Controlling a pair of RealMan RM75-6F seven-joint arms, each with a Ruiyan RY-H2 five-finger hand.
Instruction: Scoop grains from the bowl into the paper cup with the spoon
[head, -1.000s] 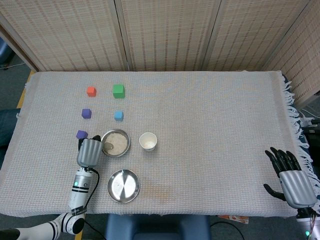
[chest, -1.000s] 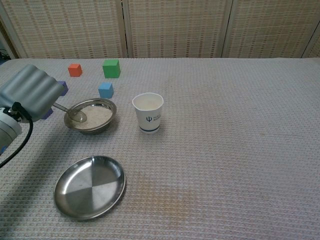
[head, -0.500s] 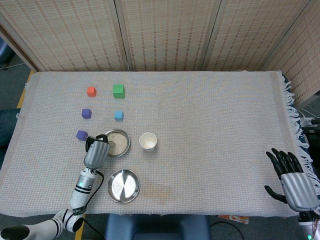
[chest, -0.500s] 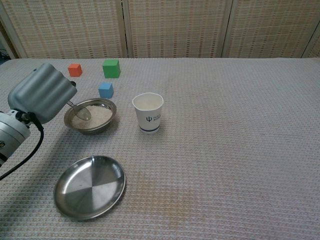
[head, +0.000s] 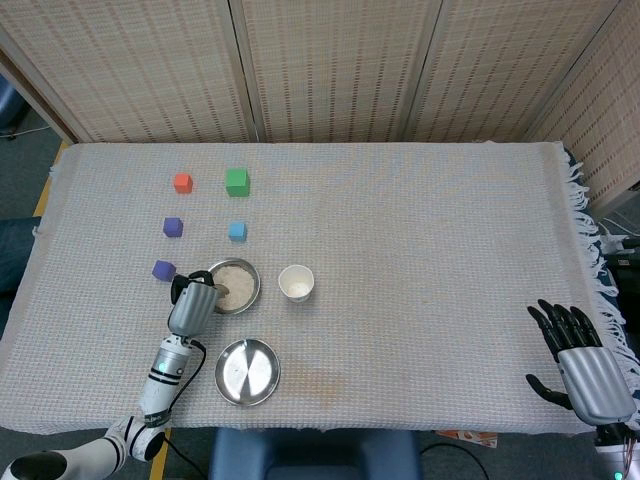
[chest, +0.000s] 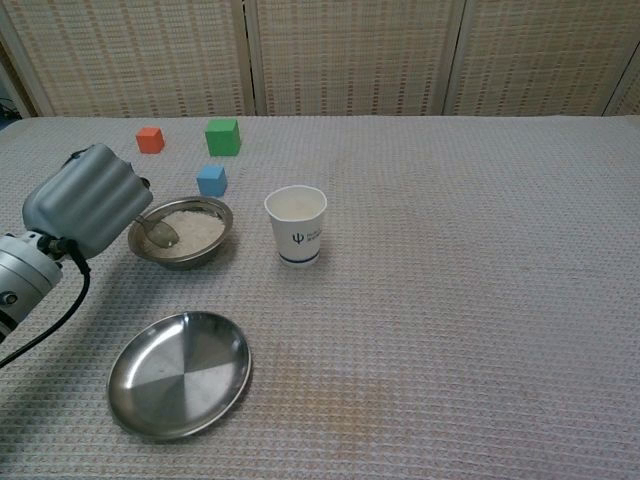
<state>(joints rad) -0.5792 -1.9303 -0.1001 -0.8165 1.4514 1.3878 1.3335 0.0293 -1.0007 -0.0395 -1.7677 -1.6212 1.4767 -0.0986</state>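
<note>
Dipping the spoon (chest: 157, 232) gripped in your left hand (chest: 88, 199) into the grain bowl (chest: 214, 211) at centre left, you next need a level lift toward the paper cup (chest: 297, 226) just right of it.

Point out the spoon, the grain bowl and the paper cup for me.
spoon (chest: 159, 232), chest view, its scoop end over the grains
grain bowl (chest: 208, 250), chest view, its front metal wall
paper cup (chest: 297, 237), chest view, its printed side

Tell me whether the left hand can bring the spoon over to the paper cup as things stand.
Probably yes: the left hand holds the spoon at the bowl, and the paper cup stands just beside it with nothing between.
</note>
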